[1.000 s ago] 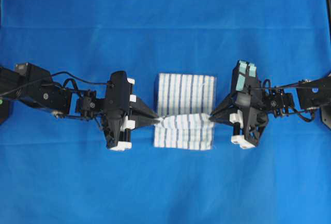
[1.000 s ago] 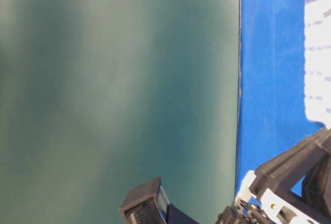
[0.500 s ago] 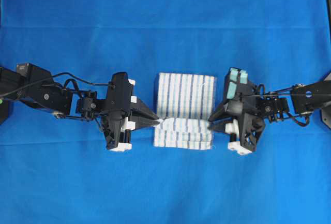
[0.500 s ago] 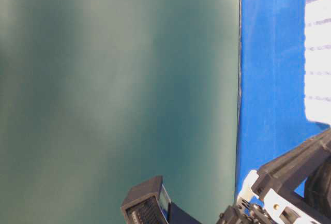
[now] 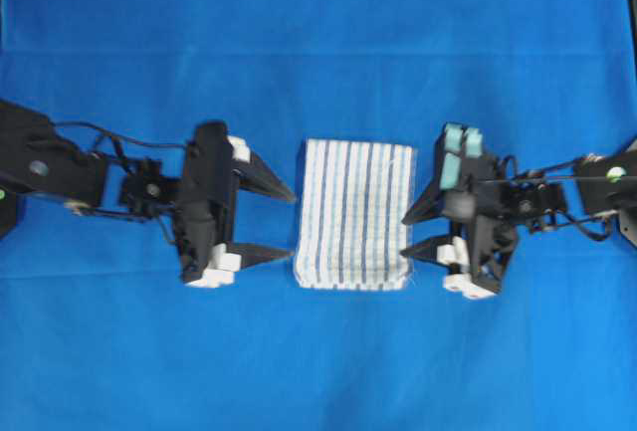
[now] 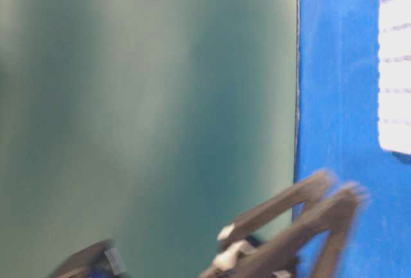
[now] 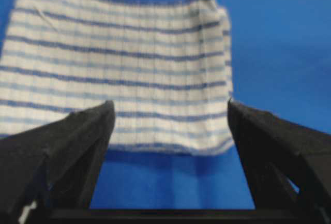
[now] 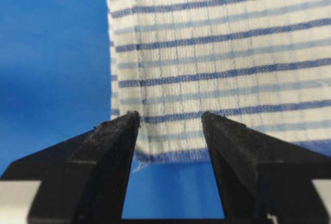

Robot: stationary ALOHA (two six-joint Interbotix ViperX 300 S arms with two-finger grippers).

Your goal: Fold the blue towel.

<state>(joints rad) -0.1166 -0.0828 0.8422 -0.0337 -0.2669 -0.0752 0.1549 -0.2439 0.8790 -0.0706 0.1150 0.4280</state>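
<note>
The white towel with blue stripes (image 5: 355,214) is seen from overhead lying flat as a folded rectangle in the middle of the surface (image 5: 318,43), which is covered by a plain bright-blue sheet. The left end effector (image 5: 282,222) is placed just beside the towel's left edge with its fingers spread wide apart, and nothing is held between them. The right end effector (image 5: 417,231) is placed at the towel's right edge, likewise spread apart and empty; whether its tips touch the cloth cannot be told from that view.

In the left wrist view, the towel (image 7: 119,69) is shown beyond the two dark fingers (image 7: 67,151), with a strip of bare blue sheet visible between the fingers below the near hem; the fingertips overlap the towel in the picture, so a gap cannot be confirmed there. In the right wrist view, the towel (image 8: 217,63) is seen closer: the tips of the fingers (image 8: 108,151) overlap the lower hem in the picture, and a loose thread is visible at the near corner.

In the table-level view, only one edge of the towel (image 6: 395,72) is caught at the right, beside a large green backdrop (image 6: 148,124), and a blurred dark arm (image 6: 289,226) fills the lower part.
</note>
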